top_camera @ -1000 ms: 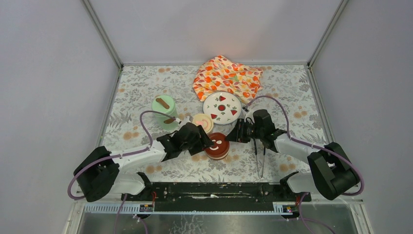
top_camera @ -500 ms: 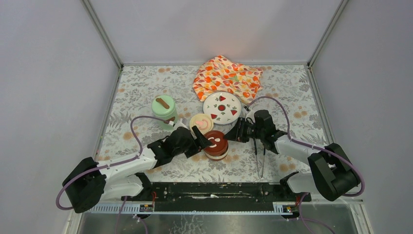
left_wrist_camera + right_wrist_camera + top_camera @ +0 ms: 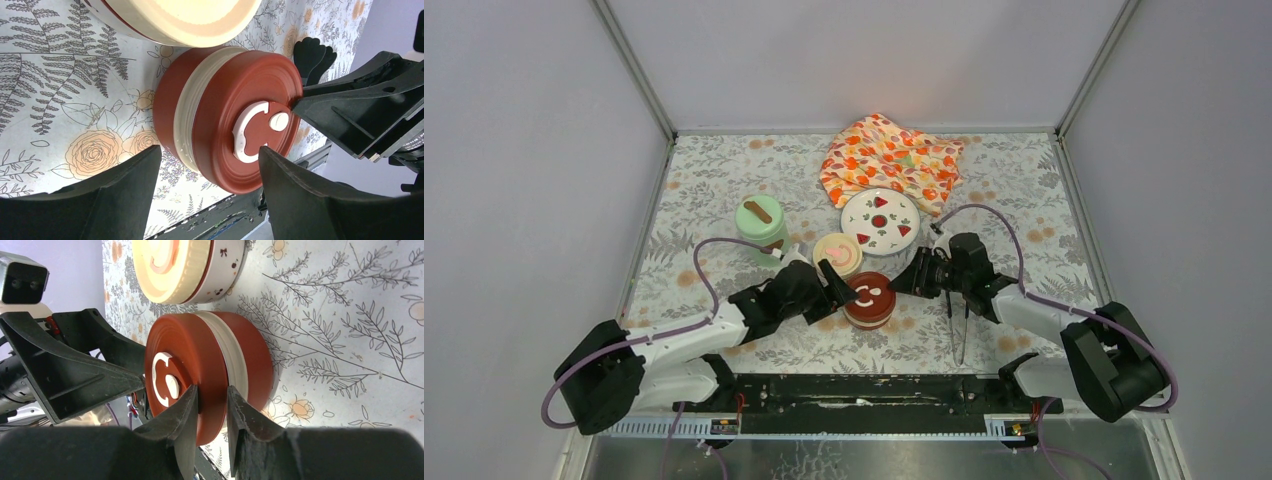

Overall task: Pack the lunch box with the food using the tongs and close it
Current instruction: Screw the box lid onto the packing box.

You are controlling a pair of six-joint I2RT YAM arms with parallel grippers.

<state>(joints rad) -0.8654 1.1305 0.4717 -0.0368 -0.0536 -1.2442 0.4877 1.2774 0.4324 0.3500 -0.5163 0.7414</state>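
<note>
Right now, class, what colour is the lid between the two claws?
The lid is dark red; the left wrist view shows it best.

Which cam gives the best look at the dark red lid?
Left wrist: the dark red lid is large, with face, white latch and rim all clear. Right wrist shows it obliquely, rim pinched in the right pincer. Top external shows it small, from above.
</note>
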